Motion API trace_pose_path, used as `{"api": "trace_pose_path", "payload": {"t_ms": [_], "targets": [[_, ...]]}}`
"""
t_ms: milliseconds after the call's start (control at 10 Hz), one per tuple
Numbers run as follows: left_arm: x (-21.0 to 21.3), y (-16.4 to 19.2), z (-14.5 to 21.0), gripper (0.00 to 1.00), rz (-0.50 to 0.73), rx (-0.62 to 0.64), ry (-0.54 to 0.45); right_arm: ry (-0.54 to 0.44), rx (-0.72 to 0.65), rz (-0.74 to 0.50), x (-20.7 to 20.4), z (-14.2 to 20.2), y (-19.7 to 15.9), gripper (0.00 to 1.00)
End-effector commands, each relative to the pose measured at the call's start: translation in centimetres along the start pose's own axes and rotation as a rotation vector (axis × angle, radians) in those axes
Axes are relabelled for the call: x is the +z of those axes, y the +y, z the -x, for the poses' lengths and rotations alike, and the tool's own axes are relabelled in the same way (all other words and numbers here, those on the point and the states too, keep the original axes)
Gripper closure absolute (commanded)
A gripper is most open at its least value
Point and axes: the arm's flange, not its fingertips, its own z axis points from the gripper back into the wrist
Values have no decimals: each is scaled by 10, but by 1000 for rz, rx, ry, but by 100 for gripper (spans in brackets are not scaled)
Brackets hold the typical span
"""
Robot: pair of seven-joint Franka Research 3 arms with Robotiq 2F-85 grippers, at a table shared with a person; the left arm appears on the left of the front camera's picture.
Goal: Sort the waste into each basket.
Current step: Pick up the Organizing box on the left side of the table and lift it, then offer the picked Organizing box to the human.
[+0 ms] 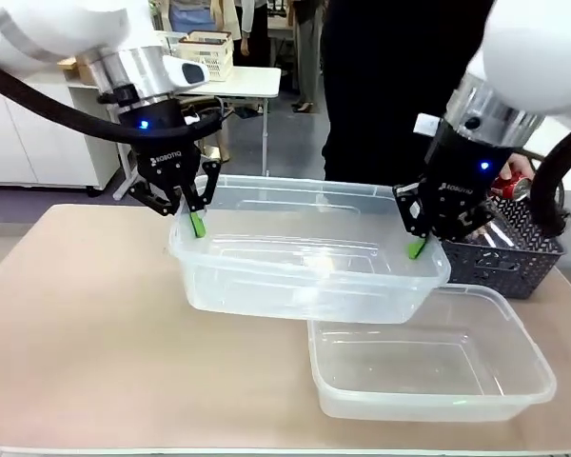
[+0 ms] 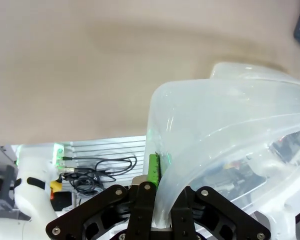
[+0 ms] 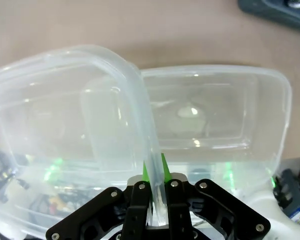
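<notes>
Step in hand, as judged: setting out the receptacles, ahead of any sorting. Grips one clear plastic tub [image 1: 305, 276] at centre frame in the front view with both end effectors at once. Pinches its left short-side rim between the green pads of the left gripper [image 1: 198, 225], jaws pressed together on the thin plastic. Pinches the opposite rim likewise with the right gripper [image 1: 417, 248], at centre right. Appears to carry the tub clear of the table [image 1: 86, 324], slightly tilted, with its near right corner overlapping the second clear tub [image 1: 414, 407] in the picture. Note the bowed wall beside the left grip in the left wrist view: thin, flexible, likely to twist under uneven pull. See the second tub resting on the table at lower right, with no waste visible inside either tub. See the waste at the right edge: one red can [image 1: 506, 188] at a person's hand [image 1: 522, 169], above a dark lattice basket [image 1: 500, 262] just behind the second tub. For the next move: translate both arms together, at matched height and spacing, toward bare tabletop at lower left. Lower until the base sits flat, beside the second tub and not upon it. Only then spread both pairs of jaws and lift away. Avoid any change in arm separation, liable to buckle the rim or pull it from the pads.
</notes>
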Motion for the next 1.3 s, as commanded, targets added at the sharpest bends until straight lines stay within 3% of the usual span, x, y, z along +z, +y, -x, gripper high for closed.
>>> {"api": "trace_pose_path", "payload": {"t_ms": [0, 100, 1200], "targets": [[-8, 4, 13, 96, 86, 67, -101, -10, -67, -68, -18, -1, 16, 96], [0, 0, 0, 96, 0, 0, 0, 0, 0, 0, 0, 0, 0, 96], [0, 0, 0, 96, 0, 0, 0, 0, 0, 0, 0, 0, 0, 96]]}}
